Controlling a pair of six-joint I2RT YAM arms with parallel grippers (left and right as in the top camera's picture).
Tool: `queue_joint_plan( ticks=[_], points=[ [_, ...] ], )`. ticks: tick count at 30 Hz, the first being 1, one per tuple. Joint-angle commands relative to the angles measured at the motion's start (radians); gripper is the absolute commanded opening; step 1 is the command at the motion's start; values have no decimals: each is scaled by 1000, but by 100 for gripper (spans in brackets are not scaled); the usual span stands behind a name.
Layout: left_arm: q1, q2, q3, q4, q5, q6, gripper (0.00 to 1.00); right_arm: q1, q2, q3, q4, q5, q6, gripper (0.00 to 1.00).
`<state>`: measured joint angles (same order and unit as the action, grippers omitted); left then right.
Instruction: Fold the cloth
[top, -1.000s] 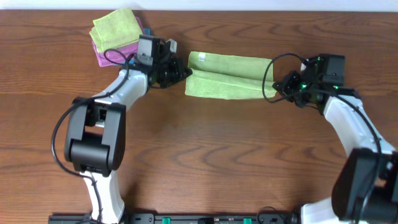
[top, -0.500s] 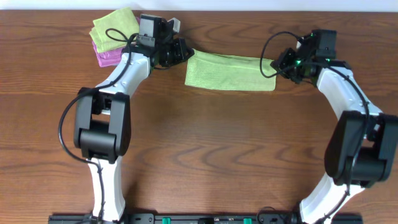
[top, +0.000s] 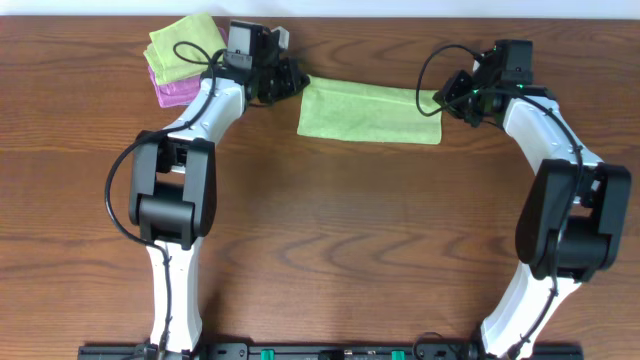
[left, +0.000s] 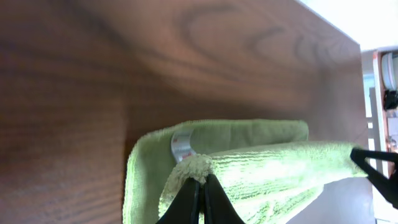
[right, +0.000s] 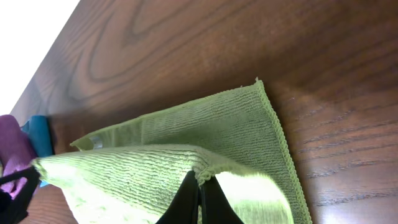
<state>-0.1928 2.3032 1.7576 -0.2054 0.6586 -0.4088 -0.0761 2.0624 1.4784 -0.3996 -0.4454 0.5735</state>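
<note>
Toward the far edge of the table (top: 320, 230), between the two arms, the green cloth (top: 368, 112) lies doubled over as a long rectangle. Its long axis runs left to right, nearly parallel to that edge, with the right end a touch nearer the robot. Each short end points at one arm.

The left gripper (top: 293, 80) sits at the far left corner of the cloth. Its wrist camera shows the fingers pressed together on a bunched corner of the upper layer (left: 200, 186), held a little above the lower layer. A small white tag (left: 181, 144) shows on that lower layer, just behind the pinch.

The right gripper (top: 447, 97) is at the far right corner and pinches the upper layer's corner in the same way (right: 199, 183). The lower layer lies flat on the wood beneath it.

A stack of folded cloths (top: 185, 45), yellow-green on pink, rests near the far left corner of the table, beside the left arm and apart from the green cloth.
</note>
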Motion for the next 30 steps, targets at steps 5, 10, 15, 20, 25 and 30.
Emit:
queue_joint_plan(
  ticks=[5, 10, 15, 20, 25, 30],
  points=[
    [37, 33, 98, -2, -64, 55, 5, 5, 85, 172, -78, 24, -8, 2],
    [37, 59, 109, -3, -54, 55, 5, 6, 92, 195, -112, 39, -13, 2],
    [35, 69, 109, -32, -34, 55, 5, 11, 92, 195, -183, 77, -14, 2],
    [35, 70, 109, -89, -34, 64, 5, 12, 92, 195, -238, 116, -33, 2],
    [35, 70, 109, -100, -34, 70, 6, 12, 92, 195, -274, 183, -67, 2],
    [30, 70, 109, -97, -34, 69, 6, 13, 92, 195, -266, 178, -66, 2]
  ],
)
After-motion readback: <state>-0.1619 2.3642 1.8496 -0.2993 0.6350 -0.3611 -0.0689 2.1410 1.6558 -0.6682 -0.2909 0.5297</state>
